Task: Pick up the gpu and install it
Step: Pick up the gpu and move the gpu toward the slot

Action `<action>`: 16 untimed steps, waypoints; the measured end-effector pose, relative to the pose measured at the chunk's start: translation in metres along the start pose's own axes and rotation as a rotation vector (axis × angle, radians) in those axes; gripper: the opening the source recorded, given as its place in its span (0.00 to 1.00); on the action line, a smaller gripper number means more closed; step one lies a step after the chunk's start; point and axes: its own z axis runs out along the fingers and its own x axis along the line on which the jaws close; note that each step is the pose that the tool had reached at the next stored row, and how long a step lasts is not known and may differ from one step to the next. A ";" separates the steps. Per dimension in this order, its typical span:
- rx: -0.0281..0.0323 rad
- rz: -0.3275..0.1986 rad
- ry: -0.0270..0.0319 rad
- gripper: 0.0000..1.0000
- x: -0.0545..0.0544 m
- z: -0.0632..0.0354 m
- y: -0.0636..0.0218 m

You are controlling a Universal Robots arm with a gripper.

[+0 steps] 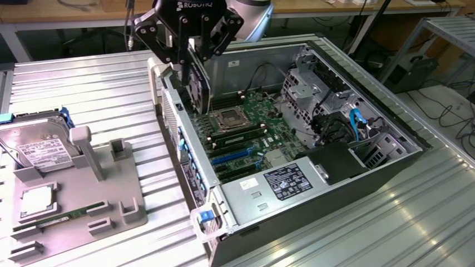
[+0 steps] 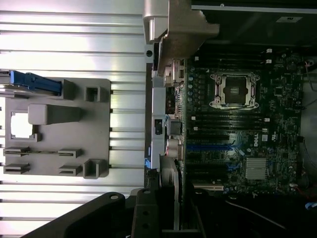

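Up over the open computer case (image 1: 297,222), close to its back wall: the gripper (image 1: 194,53), squeezed tight on the gpu (image 1: 199,83). Holding the black card up on its edge, pinched by the top part. Hanging down inside the case beside the back wall, over the motherboard (image 1: 256,136). Too hard to tell whether touching the board or not.

In the wrist view, looking straight down along the thin card and its pale silver bracket (image 2: 176,198), right next to the case's back wall, with the green board off to one side.

On the board, out in the open: the square CPU socket (image 1: 226,118) near the middle, and the long blue slots (image 1: 236,157) a little farther from the card. Down in the case's near corner: the silver power supply (image 1: 286,181) with a dark label. By the far side wall: some blue cables (image 1: 355,125).

Under it all: a silver worktop (image 1: 89,83) made of long metal strips. On the worktop toward the exterior view's left edge, well apart from the case: a gray holder (image 1: 111,189). Standing at the holder's far end: a hard drive (image 1: 41,147) with a white label. Standing on its long edge near the holder's near edge: a thin green RAM stick (image 1: 63,218).
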 end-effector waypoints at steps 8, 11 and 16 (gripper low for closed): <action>0.0001 0.000 0.0000 0.28 -0.008 0.0005 -0.0002; 0.0001 0.000 0.0001 0.28 -0.012 0.0006 -0.0003; 0.0001 0.000 0.0001 0.28 -0.017 0.0007 -0.0004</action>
